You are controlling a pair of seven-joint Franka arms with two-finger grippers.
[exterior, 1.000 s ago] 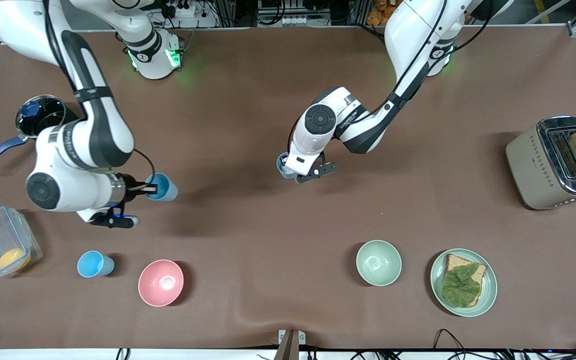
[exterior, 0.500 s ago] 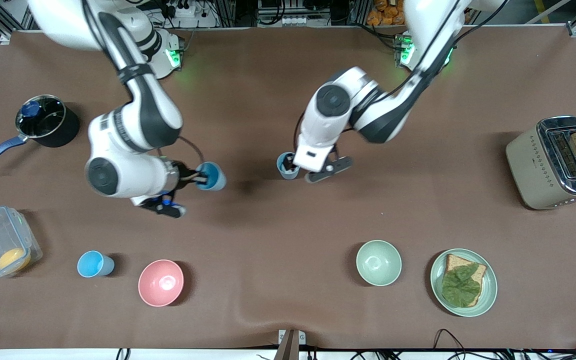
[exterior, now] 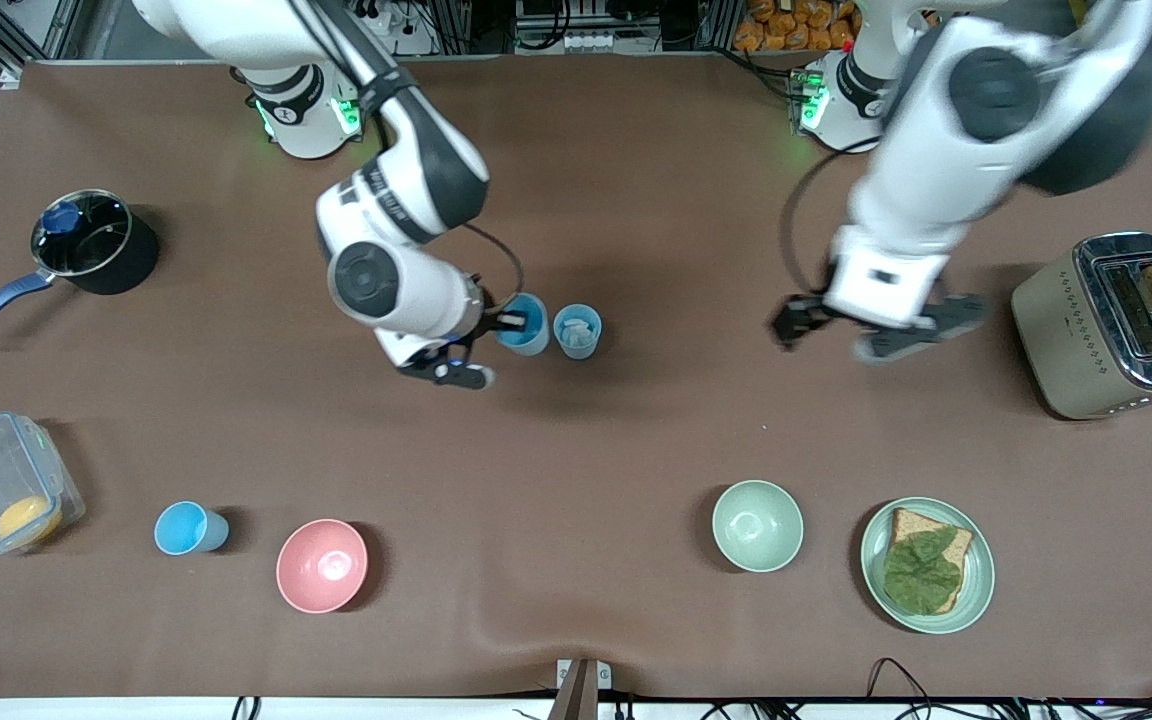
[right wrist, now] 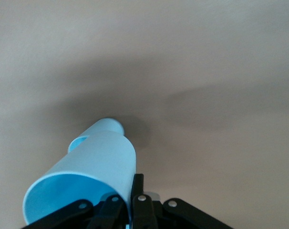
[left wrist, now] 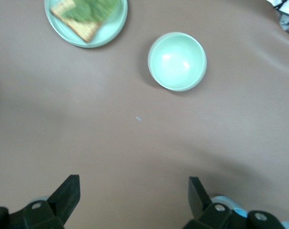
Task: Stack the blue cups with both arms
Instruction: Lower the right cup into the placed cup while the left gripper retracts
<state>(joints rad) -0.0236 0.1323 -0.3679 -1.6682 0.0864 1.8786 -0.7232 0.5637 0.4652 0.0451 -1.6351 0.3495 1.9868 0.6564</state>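
Note:
My right gripper [exterior: 514, 321] is shut on the rim of a bright sky-blue cup [exterior: 526, 324]. It holds the cup tilted, right beside a grey-blue cup [exterior: 577, 331] that stands upright alone mid-table. In the right wrist view the held cup [right wrist: 94, 167] fills the space before the gripper [right wrist: 133, 191], one finger inside the rim and one outside. My left gripper [exterior: 876, 328] is open and empty, up over bare table between the grey-blue cup and the toaster; its wrist view shows the gripper [left wrist: 133, 195] spread wide. A second sky-blue cup [exterior: 191, 528] stands near the front edge.
A pink bowl [exterior: 322, 565] stands beside the second sky-blue cup. A pale green bowl [exterior: 758, 525] [left wrist: 177, 61] and a plate with bread and lettuce [exterior: 926, 565] [left wrist: 86, 19] stand toward the left arm's end. A toaster [exterior: 1111, 325], a pot [exterior: 91, 240] and a clear box [exterior: 1, 485] stand at the ends.
My right arm carried the sky-blue cup toward mid-table, up beside the grey-blue cup. My left gripper let go of the grey-blue cup and swung up and away toward the toaster.

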